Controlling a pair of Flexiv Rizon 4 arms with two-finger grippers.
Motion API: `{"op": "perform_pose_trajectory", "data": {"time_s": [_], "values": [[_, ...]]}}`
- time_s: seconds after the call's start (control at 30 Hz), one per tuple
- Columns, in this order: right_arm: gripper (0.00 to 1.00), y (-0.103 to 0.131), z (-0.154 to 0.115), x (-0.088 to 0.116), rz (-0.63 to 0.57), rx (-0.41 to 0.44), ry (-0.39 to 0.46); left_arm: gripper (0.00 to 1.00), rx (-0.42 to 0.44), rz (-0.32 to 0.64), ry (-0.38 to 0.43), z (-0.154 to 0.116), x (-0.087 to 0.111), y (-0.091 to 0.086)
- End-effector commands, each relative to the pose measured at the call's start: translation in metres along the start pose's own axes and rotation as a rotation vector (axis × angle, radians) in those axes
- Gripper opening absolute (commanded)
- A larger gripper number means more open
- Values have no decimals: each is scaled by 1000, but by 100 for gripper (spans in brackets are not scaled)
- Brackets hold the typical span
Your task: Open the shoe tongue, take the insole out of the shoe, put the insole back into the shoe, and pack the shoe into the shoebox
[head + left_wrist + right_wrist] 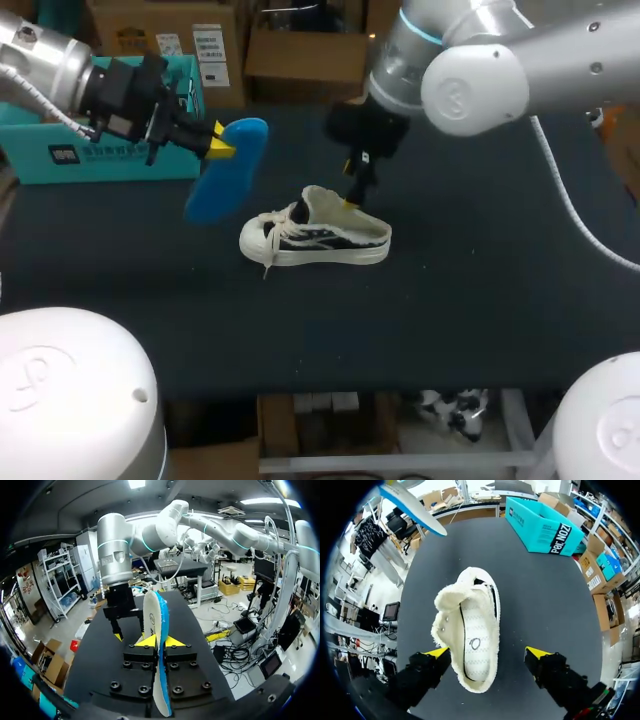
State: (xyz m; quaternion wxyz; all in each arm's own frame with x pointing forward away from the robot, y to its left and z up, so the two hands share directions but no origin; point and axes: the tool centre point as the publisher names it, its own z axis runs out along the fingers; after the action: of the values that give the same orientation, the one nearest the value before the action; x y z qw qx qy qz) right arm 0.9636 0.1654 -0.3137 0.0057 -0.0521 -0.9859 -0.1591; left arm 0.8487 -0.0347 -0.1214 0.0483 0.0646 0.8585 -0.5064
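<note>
A dark, matte desk (480,300) is carrying the whole scene, with a teal cardboard shoebox (60,150) sitting at its far left corner. Near the middle, a white low-top canvas sneaker with black side stripes and white laces (315,240) is standing upright on its sole. Its toe is pointing toward the robot's left side, and it is sitting well apart from the box.

The left claw (220,142) is hanging in the air between the shoebox and the sneaker, clenched on a flat blue foam insole with a white upper face (225,170). In the left wrist view the insole (159,630) is standing on edge, pinched from both sides by the two yellow fingertips (175,641). Its length is running out past the claw (160,641) in both directions, and it is touching neither the desk nor the shoe.

The right claw (352,195) is hovering just over the heel end of the sneaker, its fingers spread wide and gripping nothing. In the right wrist view the sneaker (470,630) is lying under the claw (487,652) with its opening facing up (the fleecy lining is splaying outward around the rim, and a white patterned footbed is showing inside). One yellow fingertip (437,653) is sitting right beside the heel collar, though whether it is touching is unclear. The other is standing apart from the shoe over bare desk (545,595). Ahead of the shoe, the raised insole (412,507) and the shoebox (542,525) are both showing.
</note>
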Motion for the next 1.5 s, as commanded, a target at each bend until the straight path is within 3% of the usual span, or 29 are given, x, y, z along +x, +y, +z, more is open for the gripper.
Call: {"op": "perform_pose_trajectory", "data": {"time_s": [0.03, 0.4, 0.7, 0.73, 0.77, 0.9, 0.93, 1.27, 1.5], "values": [[100, 6, 13, -1, 22, 194, -21, 0, -5, -30, -162, -11, 14, 18], [100, 9, 33, -2, 58, 272, -46, 0, -42, -120, -215, -29, 21, 58], [100, 16, 36, -3, 53, 273, -63, 0, -55, -155, -236, -37, 24, 74], [67, 17, 37, -3, 52, 273, -63, 0, -57, -157, -238, -37, 24, 75], [45, 18, 38, -3, 53, 278, -63, 0, -62, -161, -242, -37, 24, 76], [15, 19, 43, -5, 63, 295, -60, 0, -66, -165, -243, -40, 25, 81], [0, 19, 44, -5, 66, 297, -58, 0, -66, -166, -243, -40, 25, 82], [0, 21, 46, -2, 109, 328, -69, 0, -65, -164, -241, -44, 26, 87], [0, 19, 35, 5, 162, 328, -81, 0, -47, -138, -210, -40, 17, 79]]}}
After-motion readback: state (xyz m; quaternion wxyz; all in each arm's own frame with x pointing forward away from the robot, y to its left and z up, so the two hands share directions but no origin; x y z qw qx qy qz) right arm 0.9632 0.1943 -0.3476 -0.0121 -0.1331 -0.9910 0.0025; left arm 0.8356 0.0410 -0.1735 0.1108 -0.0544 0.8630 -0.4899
